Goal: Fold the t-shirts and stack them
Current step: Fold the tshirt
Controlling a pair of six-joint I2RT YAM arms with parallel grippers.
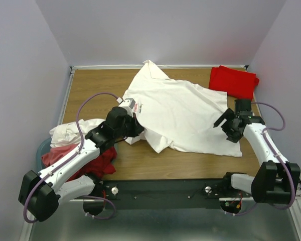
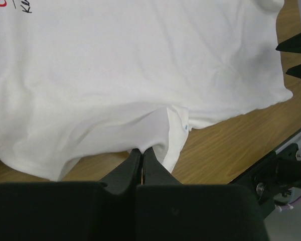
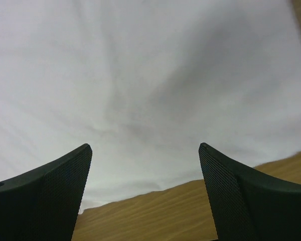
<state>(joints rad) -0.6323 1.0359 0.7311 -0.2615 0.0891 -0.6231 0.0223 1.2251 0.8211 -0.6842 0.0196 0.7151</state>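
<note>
A white t-shirt (image 1: 178, 108) with a small red print near its collar lies spread across the middle of the wooden table (image 1: 95, 83). My left gripper (image 1: 132, 129) is shut on that shirt's near-left edge; in the left wrist view the cloth (image 2: 115, 75) is pinched between the closed tips (image 2: 141, 151). My right gripper (image 1: 222, 123) stands open just above the shirt's right side, nothing between its fingers (image 3: 65, 181), with white cloth (image 3: 140, 75) beneath. A folded red t-shirt (image 1: 233, 81) lies at the back right corner.
A pale blue tub (image 1: 43, 150) at the near left holds a heap of white (image 1: 72, 133) and red shirts (image 1: 98, 163). The table's black front rail (image 1: 160, 190) runs between the arm bases. Walls close in the back and sides.
</note>
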